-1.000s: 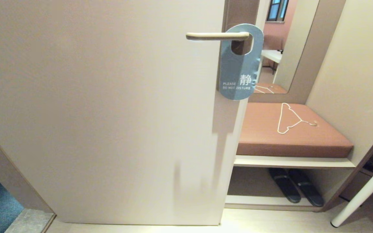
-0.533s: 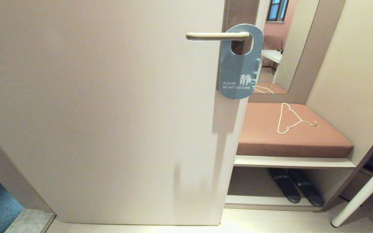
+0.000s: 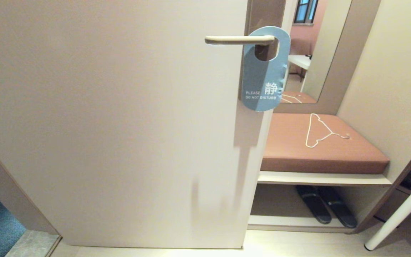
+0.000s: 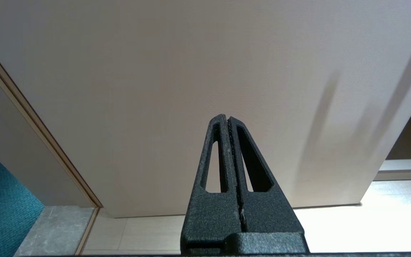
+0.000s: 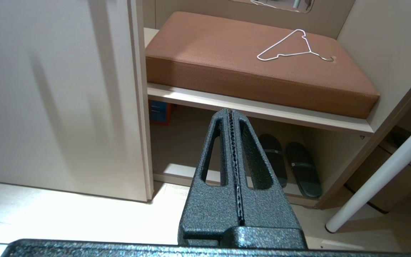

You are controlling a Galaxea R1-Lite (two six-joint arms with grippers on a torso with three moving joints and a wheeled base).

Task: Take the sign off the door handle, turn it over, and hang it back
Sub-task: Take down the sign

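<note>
My left claw (image 4: 228, 119) is clenched on nothing, low in front of the door (image 3: 112, 125); my right claw (image 5: 231, 113) is likewise clenched and empty, low by the door's edge, facing the bench. Neither shows in the head view.

The sign (image 3: 262, 76) hangs on the door handle (image 3: 239, 39), its oval hole over the lever near the door's edge, blue "DO NOT DISTURB" face toward me. The task is done, as I judge it.

The risks were: the sign had to slide along the whole lever to its free end, so pulling it straight out would catch the hole on the metal and could bend the card. A thin card pinched near its edge may slip and drop to the floor. Flipping it probably needed a handover between claws, where it could fall.

Count: one sign, one handle, one white wire clothes hanger (image 3: 318, 131) on one brown cushion (image 3: 291, 150), two dark slippers (image 3: 326, 208) beneath.
</note>
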